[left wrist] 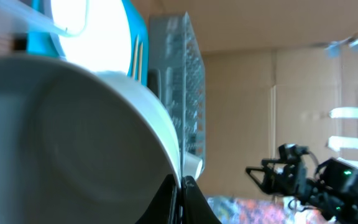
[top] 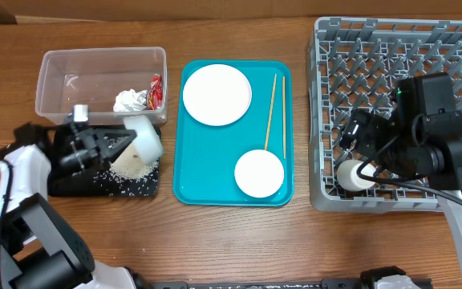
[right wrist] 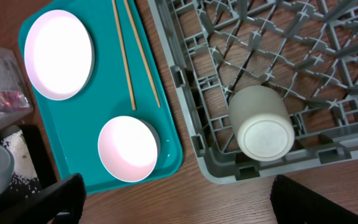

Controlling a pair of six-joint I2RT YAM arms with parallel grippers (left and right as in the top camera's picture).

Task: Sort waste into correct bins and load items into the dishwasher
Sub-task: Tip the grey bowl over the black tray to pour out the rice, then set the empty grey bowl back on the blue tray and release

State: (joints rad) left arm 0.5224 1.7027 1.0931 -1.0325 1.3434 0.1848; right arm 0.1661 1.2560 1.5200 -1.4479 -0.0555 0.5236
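The left claw [top: 117, 146] pinches the rim of 1 small white bowl [top: 144, 138], held tipped on its side over the shallow black tray [top: 70, 186]. A heap of loose rice grains [top: 131, 167] lies on that tray just below the bowl. Behind it, the clear plastic tub [top: 95, 68] holds the crumpled white tissue [top: 129, 100] and the red-and-white wrapper [top: 156, 90] side by side. On the teal tray [top: 215, 168] sit the round white plate [top: 217, 95], the 2nd small bowl [top: 259, 172] and the 2 wooden chopsticks [top: 273, 112], lying parallel between plate and tray edge. The right claw [right wrist: 179, 202] is spread wide, pinching nothing, above the near corner of the grey dish rack [top: 391, 48]. The small white cup [right wrist: 261, 122] stands upside down in that corner. Everything rests on a wooden tabletop [top: 295, 241]
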